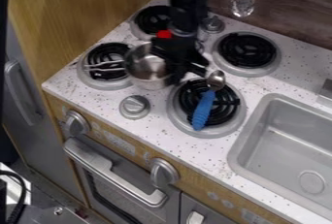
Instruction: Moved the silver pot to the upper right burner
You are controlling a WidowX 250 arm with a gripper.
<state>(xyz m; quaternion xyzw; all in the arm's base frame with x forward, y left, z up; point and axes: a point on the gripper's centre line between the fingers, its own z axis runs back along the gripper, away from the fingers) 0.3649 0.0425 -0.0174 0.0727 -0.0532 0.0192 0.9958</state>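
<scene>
The black gripper point(185, 70) hangs over the stove's middle, overlapping the right side of the silver pot point(144, 66). Whether it holds the pot's rim is not clear from this angle. The pot is between the lower left and lower right burners, its thin handle stretching left across the lower left burner. The upper right burner point(246, 50), a black coil in a silver ring, has nothing on it and lies right of the gripper.
A spoon with a blue handle point(204, 108) lies across the lower right burner point(223, 125). The sink point(256, 116) is at the right. Silver knobs point(135, 106) stand on the stovetop, and a wooden wall point(84, 9) borders its left side.
</scene>
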